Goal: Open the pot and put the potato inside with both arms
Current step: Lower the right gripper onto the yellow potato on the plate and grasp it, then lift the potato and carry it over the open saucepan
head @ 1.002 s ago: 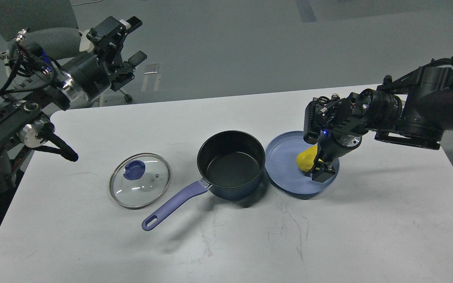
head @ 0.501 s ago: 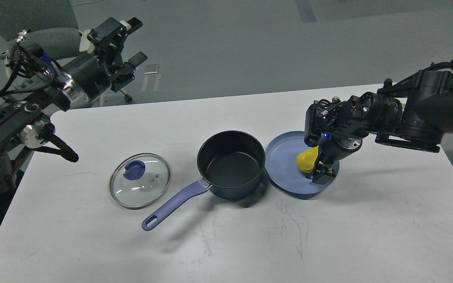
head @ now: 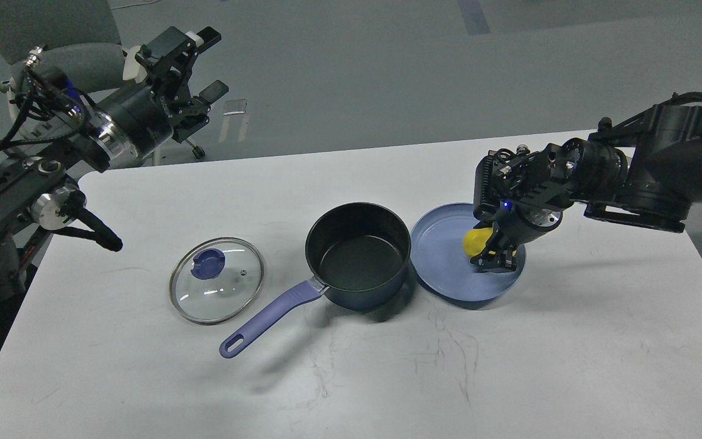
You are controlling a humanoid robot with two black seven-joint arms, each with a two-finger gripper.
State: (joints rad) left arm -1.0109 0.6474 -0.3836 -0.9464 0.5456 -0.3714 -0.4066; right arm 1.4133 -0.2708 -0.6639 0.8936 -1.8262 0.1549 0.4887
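Right hand [head: 492, 259] clamped around potato [head: 475, 241] over plate [head: 442, 268]; left hand [head: 195, 64] spread wide.

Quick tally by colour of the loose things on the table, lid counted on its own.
Blue: 2, the pot and the plate
Clear glass with blue knob: 1, the lid
Yellow: 1, the potato, over the plate at the right end effector
Total: 4
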